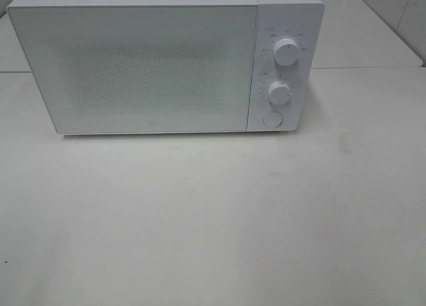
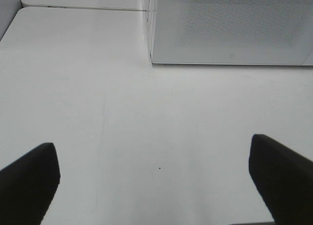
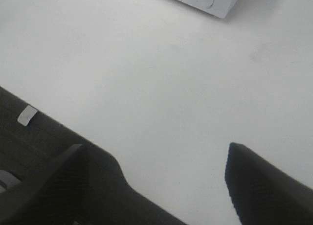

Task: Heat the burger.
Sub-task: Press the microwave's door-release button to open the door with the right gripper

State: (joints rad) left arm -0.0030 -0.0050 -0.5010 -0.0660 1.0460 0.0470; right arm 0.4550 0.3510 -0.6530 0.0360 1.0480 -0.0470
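The burger shows in no view, so I cannot tell where it is. The microwave (image 1: pixel 296 16) stands on the table (image 1: pixel 213 219) with its frosted door (image 1: pixel 140 66) closed. In front of the microwave, the left pincer (image 2: pixel 155 183) and right pincer (image 3: pixel 159 186) both gape released, grasping nothing.
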